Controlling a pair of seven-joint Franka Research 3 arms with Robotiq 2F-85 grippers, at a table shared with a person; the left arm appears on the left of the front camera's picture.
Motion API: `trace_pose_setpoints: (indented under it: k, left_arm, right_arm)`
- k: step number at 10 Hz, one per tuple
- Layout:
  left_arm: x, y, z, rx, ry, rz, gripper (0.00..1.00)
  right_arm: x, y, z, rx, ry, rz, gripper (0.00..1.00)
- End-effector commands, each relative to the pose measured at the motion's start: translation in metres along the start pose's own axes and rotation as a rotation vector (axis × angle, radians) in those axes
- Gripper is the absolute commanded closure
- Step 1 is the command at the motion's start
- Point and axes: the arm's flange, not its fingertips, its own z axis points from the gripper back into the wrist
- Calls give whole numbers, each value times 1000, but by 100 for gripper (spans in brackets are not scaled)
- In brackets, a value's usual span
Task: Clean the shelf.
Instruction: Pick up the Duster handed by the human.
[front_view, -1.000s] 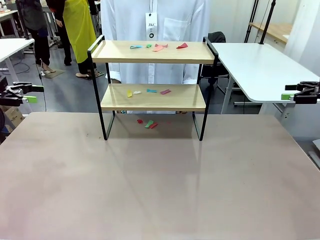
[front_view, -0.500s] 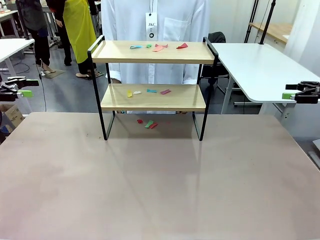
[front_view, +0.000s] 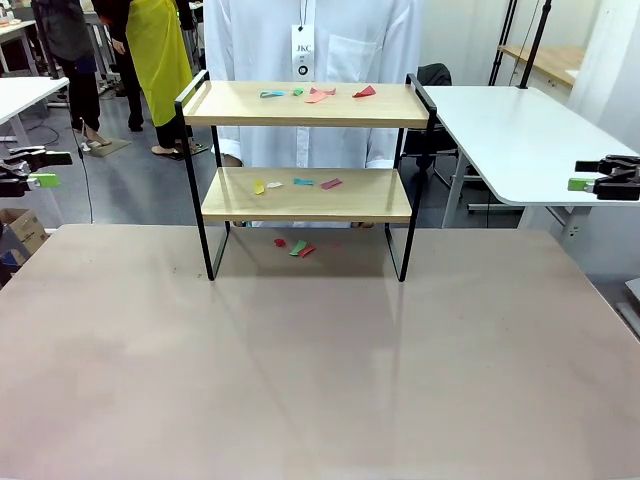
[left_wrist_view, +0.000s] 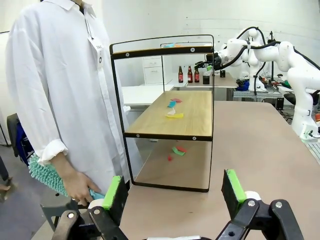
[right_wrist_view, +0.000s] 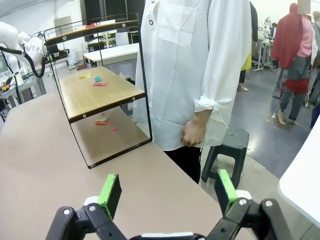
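Nothing looks cleaned yet, I judge. The shelf (front_view: 375, 195), upper centre of my front view, has coloured paper scraps (front_view: 318, 96) on its top board (front_view: 240, 103), more on the lower board (front_view: 365, 190), and a few on the surface (front_view: 320, 370) beneath. The boards are smooth pale wood, the frame thin black metal, the scraps flat and flimsy. The left fingers (front_view: 46, 181) at the mid-left edge and the right fingers (front_view: 577, 184) at the mid-right edge stand apart, empty. Lower left in the left wrist view, a person's hand (left_wrist_view: 75, 182) holds a nubbly teal duster (left_wrist_view: 42, 172).

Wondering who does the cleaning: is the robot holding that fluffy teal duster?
No, the person's hand holds the teal duster; the left gripper is empty.
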Motion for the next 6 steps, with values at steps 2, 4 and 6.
trace_pose_setpoints:
  k: [2,4,6]
  left_arm:
    - [4,-6,1,16,-34,-18,0]
    - [0,0,2,2,-2,0,0]
    - [0,0,2,2,-2,0,0]
  right_arm:
    - [12,1,2,-7,-3,17,0]
    - [5,0,1,-2,-4,10,0]
    - [5,0,1,-2,-4,10,0]
